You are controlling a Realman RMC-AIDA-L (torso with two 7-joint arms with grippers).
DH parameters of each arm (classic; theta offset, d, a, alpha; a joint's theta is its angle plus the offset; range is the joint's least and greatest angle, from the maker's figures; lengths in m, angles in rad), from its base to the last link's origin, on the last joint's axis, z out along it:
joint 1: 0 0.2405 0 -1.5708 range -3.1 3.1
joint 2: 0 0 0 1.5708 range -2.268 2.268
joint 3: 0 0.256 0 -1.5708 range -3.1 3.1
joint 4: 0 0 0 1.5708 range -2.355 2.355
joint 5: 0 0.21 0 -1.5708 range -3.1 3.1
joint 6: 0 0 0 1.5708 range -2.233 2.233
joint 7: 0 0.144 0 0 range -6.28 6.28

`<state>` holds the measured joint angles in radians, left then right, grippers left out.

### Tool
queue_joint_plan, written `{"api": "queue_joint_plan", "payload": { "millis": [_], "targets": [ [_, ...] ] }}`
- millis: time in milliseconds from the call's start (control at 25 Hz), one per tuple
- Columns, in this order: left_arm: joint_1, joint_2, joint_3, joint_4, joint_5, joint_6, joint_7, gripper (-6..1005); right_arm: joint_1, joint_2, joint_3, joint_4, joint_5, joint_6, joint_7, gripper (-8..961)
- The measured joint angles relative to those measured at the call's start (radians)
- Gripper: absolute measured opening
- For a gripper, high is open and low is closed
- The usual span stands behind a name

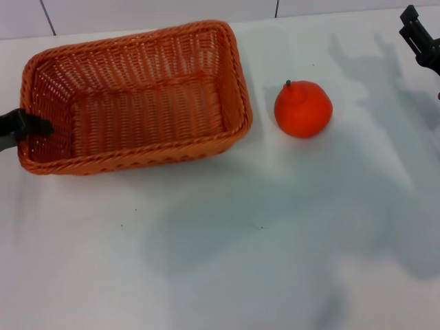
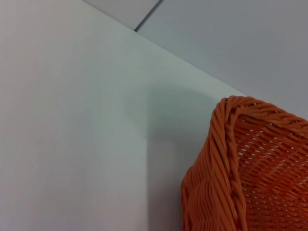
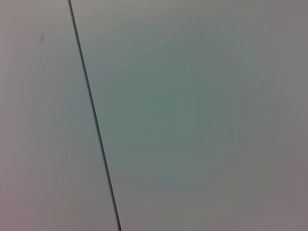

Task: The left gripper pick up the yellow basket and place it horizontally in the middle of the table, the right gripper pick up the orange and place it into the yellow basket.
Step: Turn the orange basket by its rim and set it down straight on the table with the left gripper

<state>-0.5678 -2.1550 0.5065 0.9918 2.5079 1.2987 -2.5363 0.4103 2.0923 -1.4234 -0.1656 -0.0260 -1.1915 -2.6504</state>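
Observation:
The yellow basket (image 1: 137,103), an orange-brown woven wicker rectangle, lies lengthwise on the white table (image 1: 227,247) at the back left. My left gripper (image 1: 26,127) sits at its left end wall, with one black finger inside the rim and the rest outside, clamped on the wall. The left wrist view shows the back left corner of the basket (image 2: 250,168) and bare table. The orange (image 1: 303,108) rests on the table just right of the basket, stem up, and nothing touches it. My right gripper (image 1: 421,40) hangs at the far right edge, well away from the orange.
A dark seam (image 3: 94,120) runs across the surface in the right wrist view. The table's back edge (image 1: 151,26) runs just behind the basket. Broad arm shadows fall over the front of the table.

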Motion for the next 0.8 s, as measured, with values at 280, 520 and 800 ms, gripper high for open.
{"api": "queue_joint_plan", "payload": {
  "millis": [280, 520, 800],
  "targets": [
    [-0.008, 0.002, 0.007, 0.012, -0.002, 0.014, 0.001, 153, 0.002, 0.001, 0.0, 0.001, 0.0, 0.004, 0.0, 920],
    [-0.011, 0.001, 0.018, 0.038, -0.002, 0.024, 0.002, 161, 0.003, 0.002, 0.0, 0.002, 0.0, 0.005, 0.0, 916],
    [-0.018, 0.0, 0.048, 0.045, -0.003, 0.032, 0.0, 224, 0.006, 0.0, 0.0, 0.002, 0.0, 0.007, -0.002, 911]
  ]
}}
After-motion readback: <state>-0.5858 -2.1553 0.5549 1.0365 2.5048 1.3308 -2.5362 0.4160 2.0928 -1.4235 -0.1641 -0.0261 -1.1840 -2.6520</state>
